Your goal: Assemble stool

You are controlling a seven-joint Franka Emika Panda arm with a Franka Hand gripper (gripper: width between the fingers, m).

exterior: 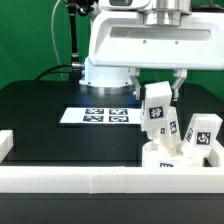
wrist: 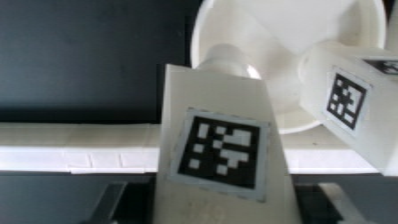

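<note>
stage: leg fitting, judged midway | gripper [exterior: 160, 86] clamped on leg [exterior: 158, 108], tilted over seat disc [exterior: 165, 155] by rail wall [exterior: 100, 178] | 2 legs [exterior: 201, 134] apparently seated | all three legs seen

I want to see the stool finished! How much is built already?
Two legs already look stuck into the round seat, one at the exterior view's right, one behind the held leg. The end effector is shut on the third leg, holding it tilted just above the seat, not yet pushed in. All three legs are visible in these pictures, so no leg is left after this one goes in.
</note>
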